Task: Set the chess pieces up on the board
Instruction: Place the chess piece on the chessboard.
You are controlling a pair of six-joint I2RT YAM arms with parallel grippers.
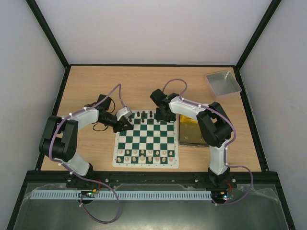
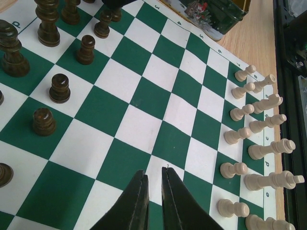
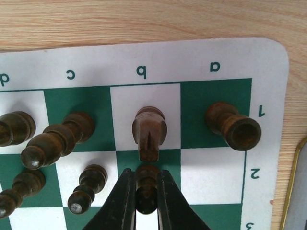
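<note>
Right gripper point(image 3: 146, 191): clamped on a dark pawn point(image 3: 147, 188), upright between the fingers, over square b2 of the board point(image 3: 268, 62).
Bearing: knight point(image 3: 149, 132) stands just beyond on b1; pawn's long axis vertical.
Left gripper point(image 2: 154, 191): fingers nearly together, apparently holding nothing, low over the board's left side.
Nearer arm: right.

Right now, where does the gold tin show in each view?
Top external: the gold tin lies right of the board, under the right arm.
Left wrist: top edge, centre-right.
Right wrist: only a thin edge, lower right.
Shared landmark: the board's border.
</note>
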